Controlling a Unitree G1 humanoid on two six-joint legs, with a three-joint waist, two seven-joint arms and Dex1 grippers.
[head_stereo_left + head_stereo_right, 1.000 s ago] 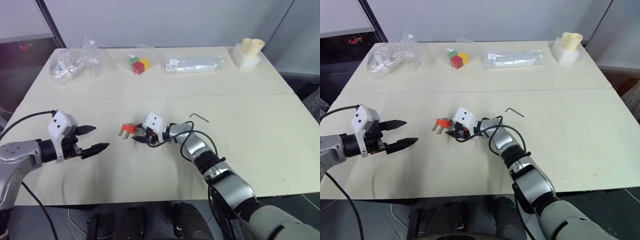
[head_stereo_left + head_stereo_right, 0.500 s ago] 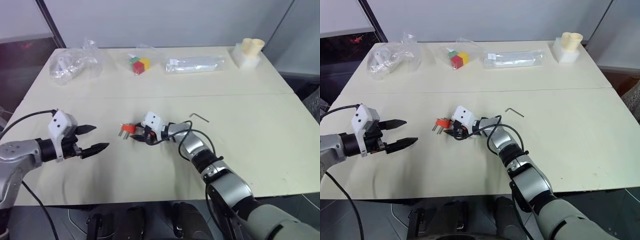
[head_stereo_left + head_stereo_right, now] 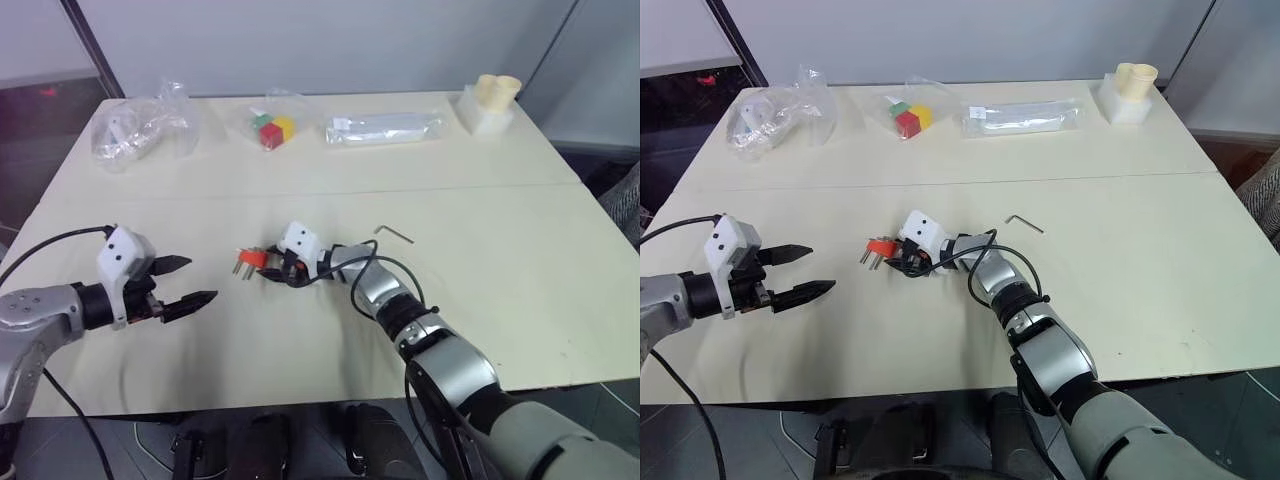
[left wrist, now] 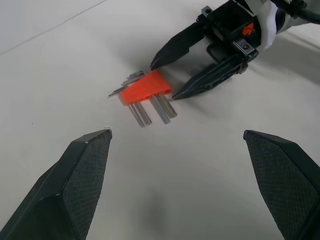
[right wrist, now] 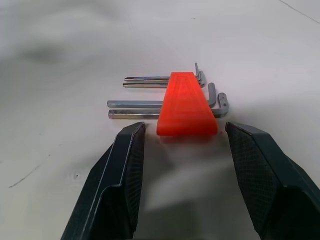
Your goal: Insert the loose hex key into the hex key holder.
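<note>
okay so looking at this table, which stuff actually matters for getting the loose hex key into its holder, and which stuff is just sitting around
Part of the job:
- loose hex key, lying on the table
- hex key holder, orange
- right end effector, open just short of the holder

Just lying about:
- coloured cubes
- crumpled clear bag
- long clear packet
- cream cups

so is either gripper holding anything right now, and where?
Nothing is held. The right gripper is open just short of the orange hex key holder, not touching it. The left gripper is open and empty. The loose hex key lies on the table.
</note>
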